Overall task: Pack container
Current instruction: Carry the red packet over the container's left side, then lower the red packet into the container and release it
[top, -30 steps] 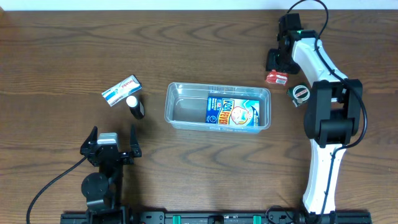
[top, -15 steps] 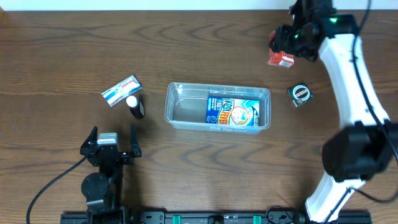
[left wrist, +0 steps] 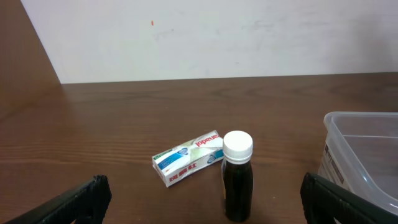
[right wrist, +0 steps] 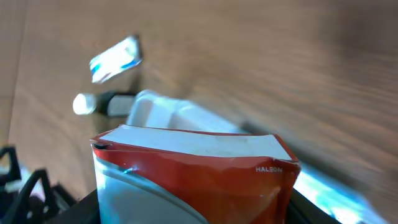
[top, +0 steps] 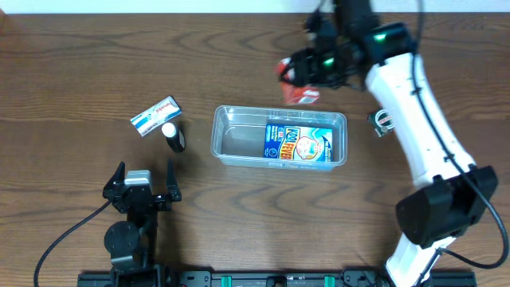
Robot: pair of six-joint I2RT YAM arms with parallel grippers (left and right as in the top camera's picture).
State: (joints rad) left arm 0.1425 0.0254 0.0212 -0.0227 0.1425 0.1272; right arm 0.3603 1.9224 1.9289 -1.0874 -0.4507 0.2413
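Overhead, the container [top: 227,143]: there's the clear tub, lying lengthwise at the middle of the table [top: 64,64], open side up, nothing gripping it.
Inside the container: a blue-and-white flat box [top: 296,144] lies flat in its right half, and the left half shows bare plastic.
Red-and-white packet [top: 301,94]: hanging in my right jaws just beyond the container's far rim, towards its right end. It's blurred from above, but in the right wrist view it fills the lower middle of the frame, top edge level.
My right gripper [top: 309,70]: clamped tight on that packet, arm stretched across the far side of the table.
Small round object [top: 385,120]: on the wood just off the container's right end, apart from it and too small to make out.
Dark bottle [top: 173,137]: white cap, standing upright left of the container.
Small white-and-blue carton [top: 155,115]: lying flat just beyond the bottle, close beside it.
My left gripper [top: 145,169]: jaws spread wide, nothing between them, parked at the near left. Bottle and carton sit ahead of it, and the container's corner shows at the right.
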